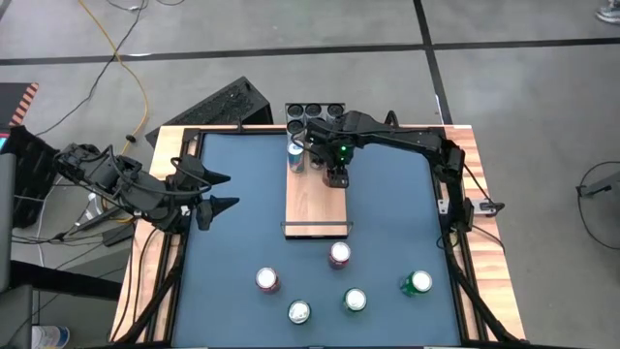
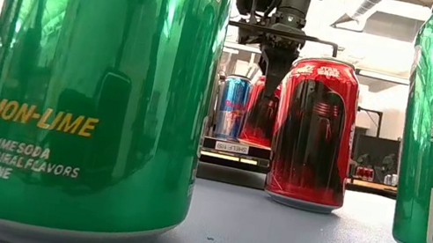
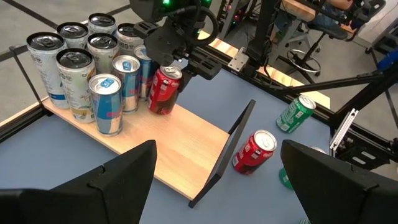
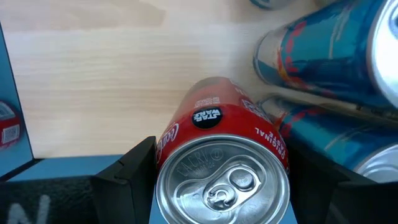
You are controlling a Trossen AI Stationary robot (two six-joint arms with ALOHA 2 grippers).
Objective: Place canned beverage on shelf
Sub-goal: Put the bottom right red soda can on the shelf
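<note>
The shelf [image 1: 315,208] is a pale wood plank lying along the blue table's middle, with a black wire rail [image 3: 224,149] at its near end. A red canned beverage [image 3: 163,93] stands near the plank's far end, beside blue cans [image 3: 106,102]. My right gripper [image 4: 221,168] reaches down over it and is shut on it. My left gripper [image 1: 221,191] waits open and holds nothing, above the table's left edge. My right gripper pinches the red can between its two fingers, one on each side of the can's wall just below the top rim [image 4: 163,158]. The fingers come from above, pointing down. The can stands nearly upright with its base [image 3: 159,111] on the plank.
Several tall and slim cans [image 3: 74,59] crowd the shelf's far end, close to the held can. Several loose red and green cans stand on the table near the front, among them a red one [image 1: 339,254] and a green one [image 1: 418,282]. Bare plank lies between.
</note>
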